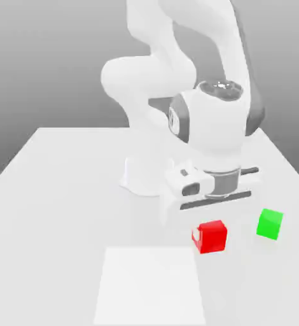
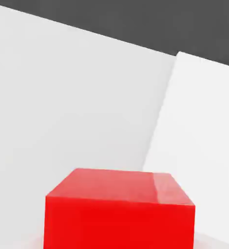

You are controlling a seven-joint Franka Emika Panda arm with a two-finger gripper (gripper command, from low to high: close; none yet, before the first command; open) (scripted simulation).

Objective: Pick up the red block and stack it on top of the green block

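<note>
Red is what we meet first: the red block (image 1: 210, 237) sits just under the gripper (image 1: 206, 223), whose fingers we take to be pinching it. In the exterior view we see the green block (image 1: 270, 224) near it, apart, toward that view's right, on the white table (image 1: 56, 191). A paler square patch (image 1: 151, 286) lies on the table beside the red block. From the hand view we get the red block (image 2: 120, 210) up close, with the patch's edge (image 2: 204, 126) behind it. The white arm (image 1: 177, 83) rises behind both blocks.
</note>
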